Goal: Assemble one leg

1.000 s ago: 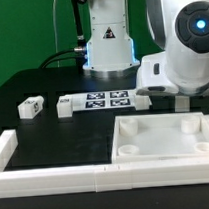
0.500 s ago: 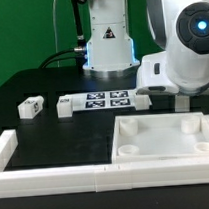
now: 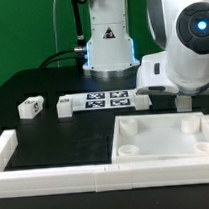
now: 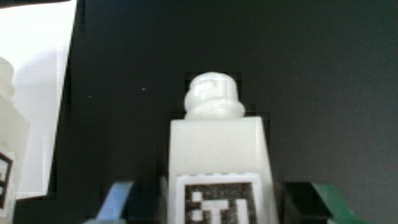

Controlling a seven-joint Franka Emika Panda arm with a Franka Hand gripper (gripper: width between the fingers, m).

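Note:
In the wrist view a leg (image 4: 219, 160), a small white block with a tag on its face and a rounded screw tip, lies on the black table between my fingers. My gripper (image 4: 222, 205) is closed on it. In the exterior view my gripper (image 3: 181, 104) is low at the table behind the large white slab (image 3: 165, 139), and the leg between the fingers shows below them. Two more legs (image 3: 31, 107) (image 3: 65, 106) lie at the exterior view's left.
The marker board (image 3: 107, 99) lies in front of the robot base. A white block (image 3: 140, 100) sits beside my hand. A long white rim (image 3: 57, 176) runs along the front. In the wrist view another white part (image 4: 11, 120) lies close beside the leg.

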